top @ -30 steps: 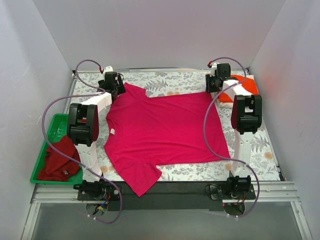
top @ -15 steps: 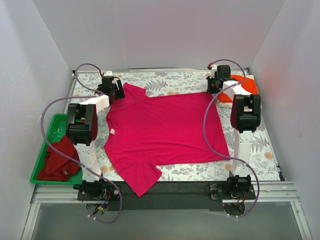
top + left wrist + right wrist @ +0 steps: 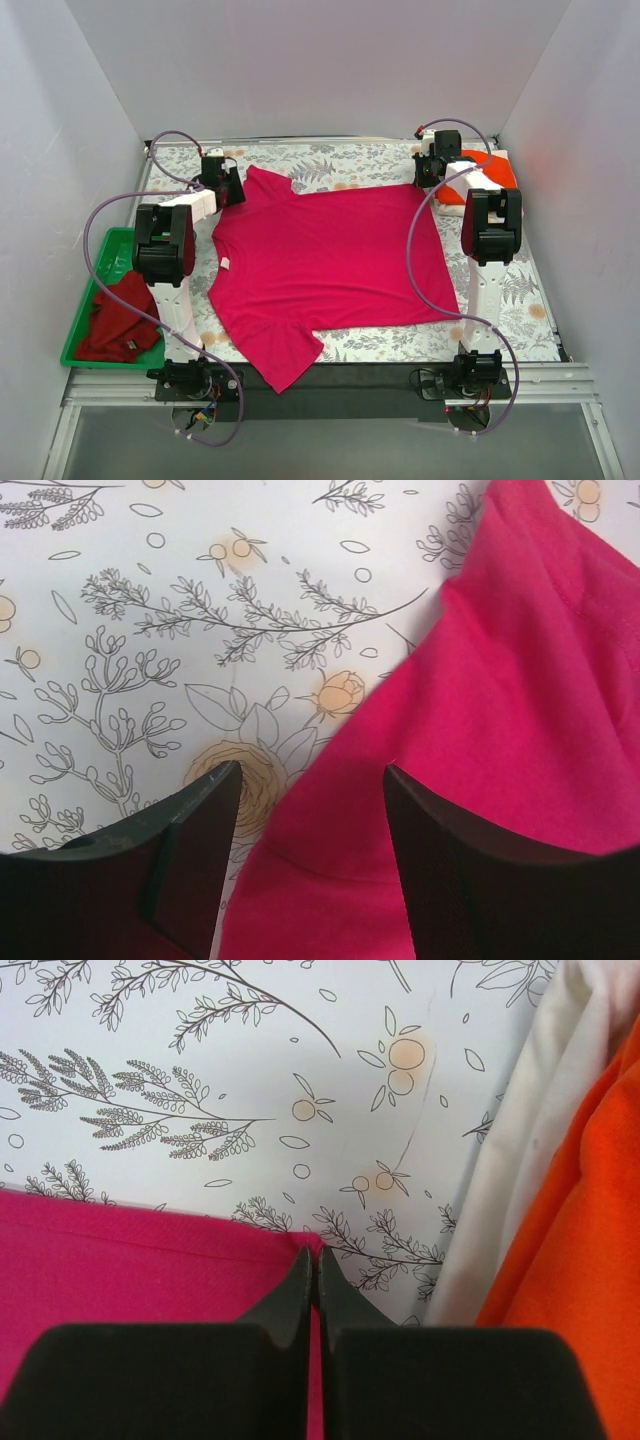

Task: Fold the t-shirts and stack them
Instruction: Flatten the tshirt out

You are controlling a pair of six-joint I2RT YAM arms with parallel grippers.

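Magenta-pink t-shirt (image 3: 330, 265), spread flat, centre.
Top: left gripper (image 3: 228, 188) at far left sleeve, right gripper (image 3: 428, 170) at far right corner; darker red t-shirt (image 3: 115, 320) in green tray (image 3: 105, 250), near left. Left wrist: fingers (image 3: 190, 820) parted over sleeve edge. Right wrist: fingers (image 3: 290, 1300) pinched on hem corner.

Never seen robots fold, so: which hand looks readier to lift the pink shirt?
Right. The right hand is shut at a far corner of the pink shirt, perhaps pinching it; the left hand is open over a sleeve.
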